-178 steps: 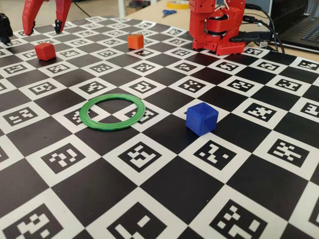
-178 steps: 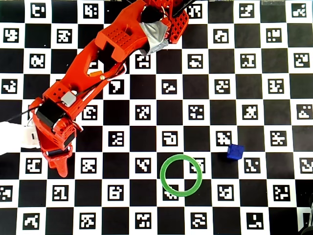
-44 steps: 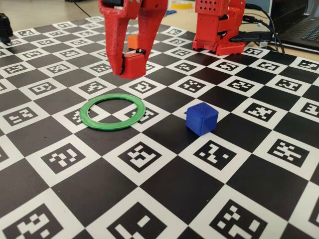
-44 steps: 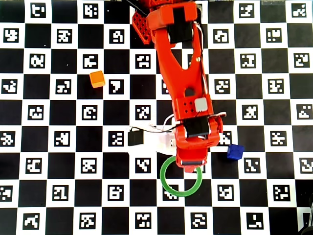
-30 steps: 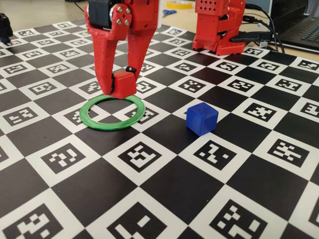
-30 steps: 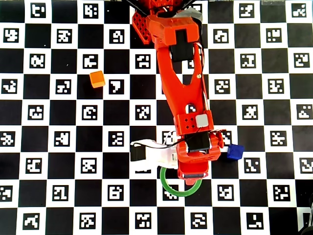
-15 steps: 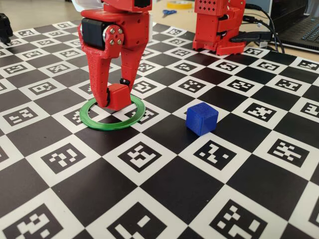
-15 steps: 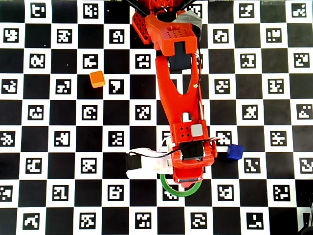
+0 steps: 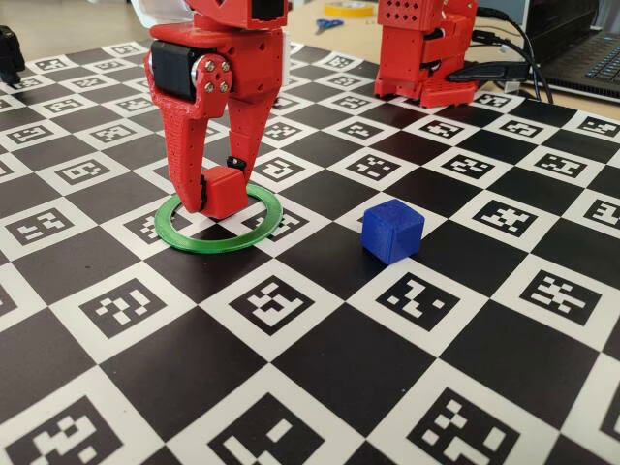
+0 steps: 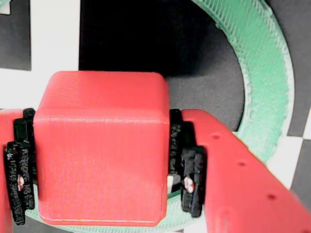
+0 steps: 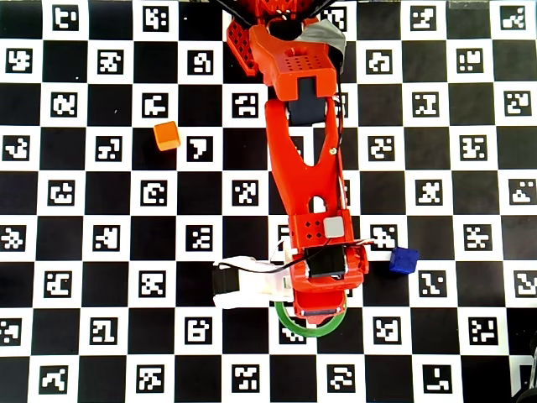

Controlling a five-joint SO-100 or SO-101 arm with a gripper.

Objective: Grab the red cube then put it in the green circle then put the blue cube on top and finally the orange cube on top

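Gripper (image 9: 215,199) first: mine is clenched on the red cube (image 9: 225,191), one black pad (image 10: 187,158) pressed on each of two opposite side faces, as the wrist view shows, with the cube's top face towards that camera. I hold it from the sides so its underside stays free to meet the bench flat, which matters because two more cubes must sit on it. In the fixed view my fingers point straight down and the cube hangs low inside the ring (image 9: 215,232), towards the ring's far part; I cannot tell whether its underside touches the bench (image 9: 320,368) yet or floats just above. A cube has no long axis; its faces look level, and its sides line up with my fingers, not with any mark on the checkered surface. In the overhead view my arm covers the cube and the upper part of the ring (image 11: 327,329), so only the lower arc shows. The blue cube (image 9: 392,231) stands upright on the bench to the right of the ring in the fixed view, apart from it. The orange cube (image 11: 167,135) sits well away, upper left in the overhead view. I judge the first placement nearly done; release comes next.
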